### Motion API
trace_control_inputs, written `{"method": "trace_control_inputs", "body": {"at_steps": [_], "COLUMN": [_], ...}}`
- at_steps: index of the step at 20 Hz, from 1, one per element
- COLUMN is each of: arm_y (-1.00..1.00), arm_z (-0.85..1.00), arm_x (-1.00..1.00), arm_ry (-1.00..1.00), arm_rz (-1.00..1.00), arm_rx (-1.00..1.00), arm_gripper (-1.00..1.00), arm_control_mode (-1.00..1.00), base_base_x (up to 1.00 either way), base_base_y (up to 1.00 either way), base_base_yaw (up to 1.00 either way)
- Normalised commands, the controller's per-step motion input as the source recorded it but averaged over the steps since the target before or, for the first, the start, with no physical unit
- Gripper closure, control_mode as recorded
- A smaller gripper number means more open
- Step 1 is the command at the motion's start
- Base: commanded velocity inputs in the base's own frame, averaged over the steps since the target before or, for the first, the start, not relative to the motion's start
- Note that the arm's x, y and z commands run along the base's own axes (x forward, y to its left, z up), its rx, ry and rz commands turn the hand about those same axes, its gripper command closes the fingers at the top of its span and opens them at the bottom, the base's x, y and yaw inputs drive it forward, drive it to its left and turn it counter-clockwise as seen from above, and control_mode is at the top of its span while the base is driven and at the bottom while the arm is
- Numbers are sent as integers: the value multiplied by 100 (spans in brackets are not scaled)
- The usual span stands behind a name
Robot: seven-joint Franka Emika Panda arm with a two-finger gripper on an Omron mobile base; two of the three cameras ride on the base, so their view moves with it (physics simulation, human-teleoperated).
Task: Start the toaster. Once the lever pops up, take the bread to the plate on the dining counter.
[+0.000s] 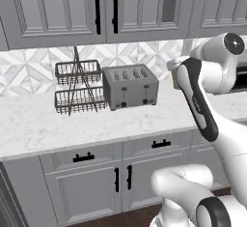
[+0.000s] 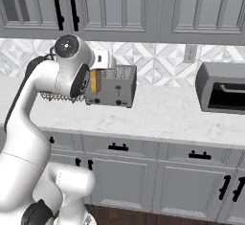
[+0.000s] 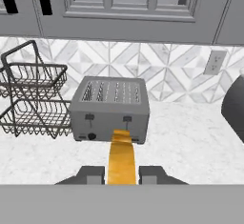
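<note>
Bread [image 3: 121,156] sits pinched between the closed gripper [image 3: 121,174], held in the air in front of the toaster [image 3: 112,107]; light, stiff, probably crumbly toast; a grip on its flat faces near one end looks best.

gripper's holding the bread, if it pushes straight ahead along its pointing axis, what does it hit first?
Probably the toaster: in the hand view the gripper, shut on the bread, points at its front face near the right lever. The bread's tip would likely touch first; depth is unclear.
</note>
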Motion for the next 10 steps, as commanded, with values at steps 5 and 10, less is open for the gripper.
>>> {"method": "trace_control_inputs", "body": {"at_steps": [5,10], "arm_y": [0,0], "arm_z": [0,0], "arm_x": [0,0], "arm_ry": [0,0], "arm_rz": [0,0], "arm_rx": [0,0], "arm_gripper": [100,100], "arm_control_mode": [100,100], "base_base_x": [-59,-54], "base_base_y": [-3,-9], "base_base_yaw": [-47,-67]}}
